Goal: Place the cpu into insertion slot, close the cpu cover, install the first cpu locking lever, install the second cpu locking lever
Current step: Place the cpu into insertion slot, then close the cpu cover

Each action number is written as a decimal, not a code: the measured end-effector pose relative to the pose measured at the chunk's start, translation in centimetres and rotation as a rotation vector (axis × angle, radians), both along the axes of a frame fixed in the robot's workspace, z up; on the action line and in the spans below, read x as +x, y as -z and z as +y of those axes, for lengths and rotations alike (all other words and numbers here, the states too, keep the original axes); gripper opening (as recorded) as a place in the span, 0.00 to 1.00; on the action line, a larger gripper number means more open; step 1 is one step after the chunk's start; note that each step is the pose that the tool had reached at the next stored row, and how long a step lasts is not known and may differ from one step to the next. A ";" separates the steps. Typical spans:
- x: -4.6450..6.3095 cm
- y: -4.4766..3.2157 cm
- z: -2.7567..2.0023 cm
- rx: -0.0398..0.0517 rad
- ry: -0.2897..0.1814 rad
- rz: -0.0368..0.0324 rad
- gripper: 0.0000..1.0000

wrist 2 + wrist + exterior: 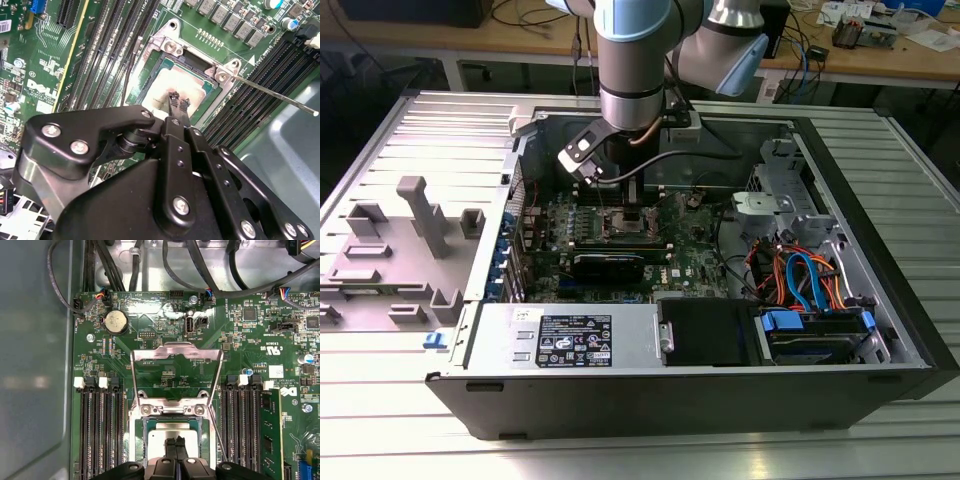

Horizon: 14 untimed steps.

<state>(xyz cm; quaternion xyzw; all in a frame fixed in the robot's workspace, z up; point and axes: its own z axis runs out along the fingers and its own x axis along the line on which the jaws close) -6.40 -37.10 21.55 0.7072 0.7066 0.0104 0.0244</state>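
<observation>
The cpu (159,434), a pale silver square, lies flat in the insertion slot (134,437) on the green motherboard. In the second wrist view the cpu (159,89) sits inside the silver rim of the insertion slot (169,44). My gripper (175,444) hangs right over the chip's middle with its two black fingertips (174,97) drawn together and nothing between them. The cpu cover (175,347), a thin silver frame, stands swung up and open behind the slot. A thin locking lever (275,95) sticks out free from one corner of the slot.
Long black memory slots (100,430) flank the slot on both sides. Black cables (175,265) run along the case wall behind the board. In the exterior view the arm (632,90) reaches down into the open computer case (700,385), with a drive cage and coloured cables at that view's right.
</observation>
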 end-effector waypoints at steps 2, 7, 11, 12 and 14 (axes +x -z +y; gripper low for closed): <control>0.0 0.00 0.00 -0.0011 0.000 0.0000 0.11; 0.0 0.00 0.00 -0.0024 0.000 0.0000 0.11; 0.0 -0.01 0.00 -0.0028 0.000 0.0000 0.11; 0.0 -0.06 0.01 -0.0028 0.000 0.0000 0.11; 0.0 -0.23 0.00 -0.0028 0.000 0.0000 0.11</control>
